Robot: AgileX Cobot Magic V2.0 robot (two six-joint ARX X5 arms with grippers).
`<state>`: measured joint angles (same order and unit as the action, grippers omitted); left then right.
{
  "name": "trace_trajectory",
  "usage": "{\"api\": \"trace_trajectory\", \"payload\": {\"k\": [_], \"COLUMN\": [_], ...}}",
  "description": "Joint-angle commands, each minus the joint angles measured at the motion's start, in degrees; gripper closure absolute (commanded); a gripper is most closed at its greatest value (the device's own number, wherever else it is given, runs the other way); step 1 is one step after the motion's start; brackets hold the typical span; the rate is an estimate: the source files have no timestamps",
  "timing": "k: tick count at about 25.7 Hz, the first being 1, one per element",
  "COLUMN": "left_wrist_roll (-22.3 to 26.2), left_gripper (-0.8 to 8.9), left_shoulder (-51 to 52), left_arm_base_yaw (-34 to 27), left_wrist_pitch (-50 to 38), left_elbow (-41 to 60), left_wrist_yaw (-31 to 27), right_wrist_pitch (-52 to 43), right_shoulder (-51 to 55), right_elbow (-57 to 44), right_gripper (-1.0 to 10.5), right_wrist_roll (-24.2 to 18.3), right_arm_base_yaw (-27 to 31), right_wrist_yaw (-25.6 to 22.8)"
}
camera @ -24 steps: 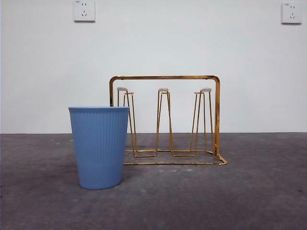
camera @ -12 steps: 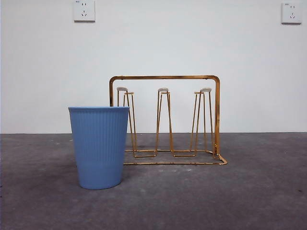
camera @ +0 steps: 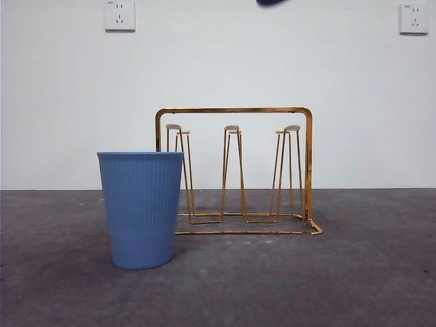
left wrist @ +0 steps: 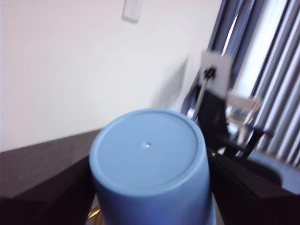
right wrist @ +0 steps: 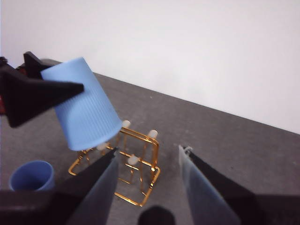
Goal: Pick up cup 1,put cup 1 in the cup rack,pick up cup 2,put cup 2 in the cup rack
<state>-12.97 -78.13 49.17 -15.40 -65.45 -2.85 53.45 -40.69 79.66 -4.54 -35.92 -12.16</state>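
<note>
My left gripper is shut on a ribbed blue cup, whose flat base faces the wrist camera. In the right wrist view this cup hangs tilted, mouth down, above the gold wire cup rack, with the left gripper on it. In the front view only a dark blue edge shows at the top, above the rack. A second blue cup stands upright on the table, left of and in front of the rack; it also shows in the right wrist view. My right gripper is open and empty, high above the rack.
The dark grey table runs to a white wall with two sockets. The rack's pale-tipped pegs carry nothing. Curtains and a chair show beyond the table in the left wrist view.
A dark blue edge has come into the top of the front view above the rack. The cup on the table and the rack have not moved.
</note>
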Motion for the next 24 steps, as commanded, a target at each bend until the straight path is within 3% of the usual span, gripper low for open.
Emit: {"api": "trace_trajectory", "payload": {"k": [1,9,24], "left_wrist_roll": [4.07,10.67,10.6], "left_gripper": [8.2,8.2,8.2], "left_shoulder": [-3.08,-13.16,-22.75], "left_arm_base_yaw": [0.44,1.49,1.11], "left_wrist_pitch": [2.58,12.13,12.81], "left_elbow": [-3.04,-15.52,-17.14], "left_wrist_yaw": [-0.85,-6.25,-9.31], "right_wrist_pitch": [0.9,3.48,5.46], "right_shoulder": [0.37,0.7,1.22], "right_elbow": [-0.31,-0.31,-0.31], "right_gripper": [7.2,7.2,7.2], "right_wrist_roll": [-0.24,-0.22,-0.22], "right_arm_base_yaw": [-0.02,-0.02,-0.02], "right_wrist_yaw": [-1.62,-4.79,-6.36]}}
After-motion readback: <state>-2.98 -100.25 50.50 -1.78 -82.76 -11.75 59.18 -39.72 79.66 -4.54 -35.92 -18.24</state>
